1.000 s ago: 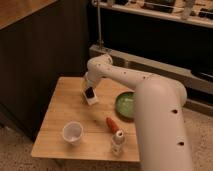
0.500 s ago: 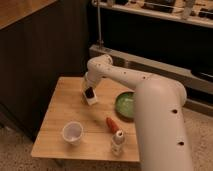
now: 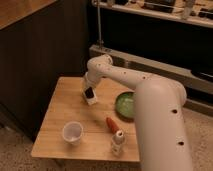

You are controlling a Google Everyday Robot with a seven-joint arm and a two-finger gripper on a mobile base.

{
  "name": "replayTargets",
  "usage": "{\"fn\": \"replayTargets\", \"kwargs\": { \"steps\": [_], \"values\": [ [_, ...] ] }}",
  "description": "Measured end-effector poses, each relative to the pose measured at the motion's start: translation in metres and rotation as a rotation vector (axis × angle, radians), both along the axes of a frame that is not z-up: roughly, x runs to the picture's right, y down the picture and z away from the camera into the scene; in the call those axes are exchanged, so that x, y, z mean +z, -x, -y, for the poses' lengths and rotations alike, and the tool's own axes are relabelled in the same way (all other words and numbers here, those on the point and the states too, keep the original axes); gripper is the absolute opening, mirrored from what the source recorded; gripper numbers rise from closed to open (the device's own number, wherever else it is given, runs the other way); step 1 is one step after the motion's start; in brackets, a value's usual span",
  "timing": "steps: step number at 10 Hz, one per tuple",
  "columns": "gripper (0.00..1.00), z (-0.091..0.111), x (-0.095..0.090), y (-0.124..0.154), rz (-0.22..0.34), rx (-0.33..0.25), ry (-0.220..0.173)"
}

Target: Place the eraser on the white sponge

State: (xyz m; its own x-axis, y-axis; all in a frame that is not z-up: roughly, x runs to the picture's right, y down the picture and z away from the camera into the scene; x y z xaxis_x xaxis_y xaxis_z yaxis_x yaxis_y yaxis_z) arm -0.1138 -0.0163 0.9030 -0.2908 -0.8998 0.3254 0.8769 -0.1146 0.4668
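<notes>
My gripper (image 3: 89, 90) hangs at the end of the white arm, low over the back middle of the wooden table (image 3: 57, 110). Right at its tip is the eraser (image 3: 88, 93), a small black block. The white sponge (image 3: 93, 100), a small white block, lies directly under and slightly right of the eraser, touching it. I cannot tell whether the gripper still holds the eraser.
A white cup (image 3: 72, 132) stands at the table's front left. An orange carrot-like piece (image 3: 112, 123) lies near the front middle, with a small white bottle (image 3: 118, 142) in front of it. A green bowl (image 3: 126, 105) sits at the right, partly behind my arm.
</notes>
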Motion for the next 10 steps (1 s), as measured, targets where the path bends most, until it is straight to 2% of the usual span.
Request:
{"fn": "replayTargets", "kwargs": {
  "steps": [1, 3, 4, 5, 6, 10],
  "values": [
    [0.01, 0.000, 0.000, 0.000, 0.000, 0.002, 0.001],
    [0.10, -0.001, 0.001, 0.000, -0.004, 0.004, 0.003],
    [0.09, 0.000, 0.004, -0.002, -0.017, 0.006, 0.002],
    [0.02, -0.001, 0.008, -0.007, -0.029, 0.003, 0.000],
    [0.01, -0.001, 0.011, -0.010, -0.036, 0.002, 0.003],
    [0.00, -0.006, 0.021, -0.010, -0.033, -0.045, 0.028]
  ]
}}
